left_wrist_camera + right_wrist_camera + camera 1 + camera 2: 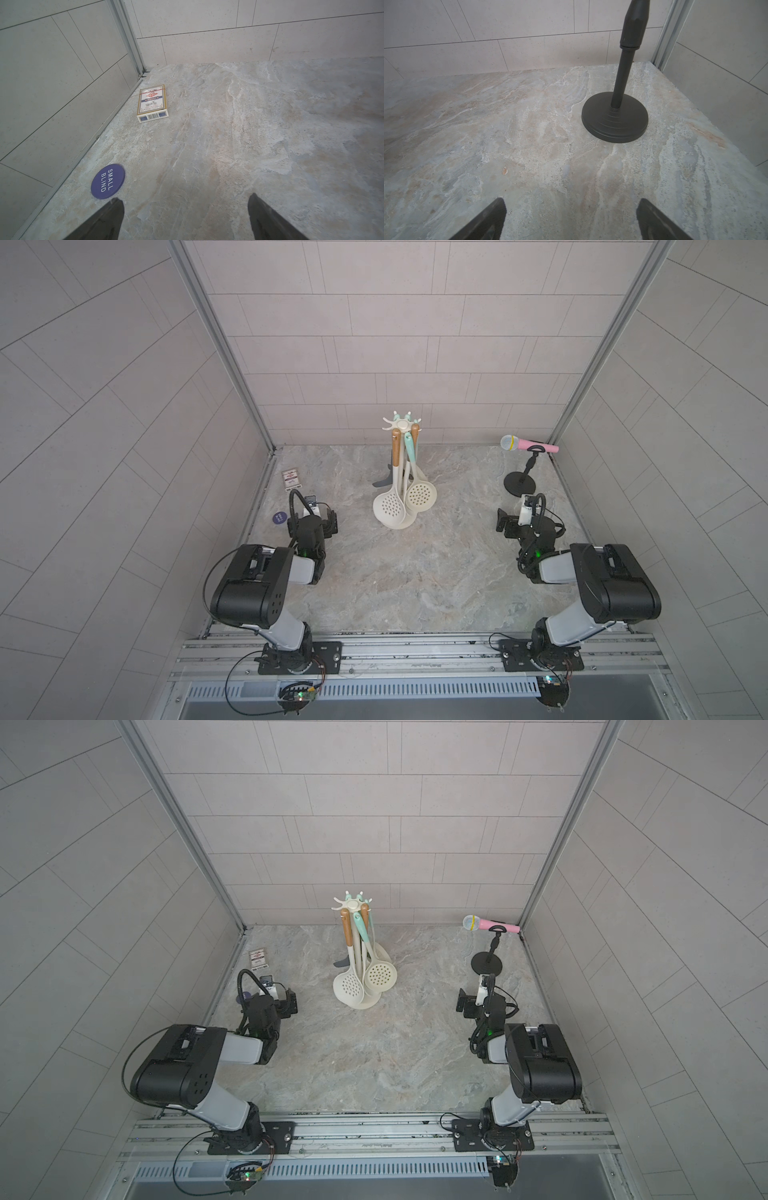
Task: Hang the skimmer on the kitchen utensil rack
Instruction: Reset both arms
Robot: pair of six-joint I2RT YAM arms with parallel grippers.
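Cream rack (402, 423) stands at the far middle of the marble table (415, 580); a round skimmer (421, 494) and an oval skimmer (389, 508) hang from its hooks. Left gripper (185, 197) and right gripper (571, 200) hover near the left and right edges, jaws wide and empty.

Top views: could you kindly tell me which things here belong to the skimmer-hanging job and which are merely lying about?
Job: tall cream utensil rack with hooked crown; round cream perforated skimmer and oval cream perforated skimmer, both hanging on it.

Lying about: pink microphone on black round-based stand; white playing-card box; purple round SMALL BLIND disc.
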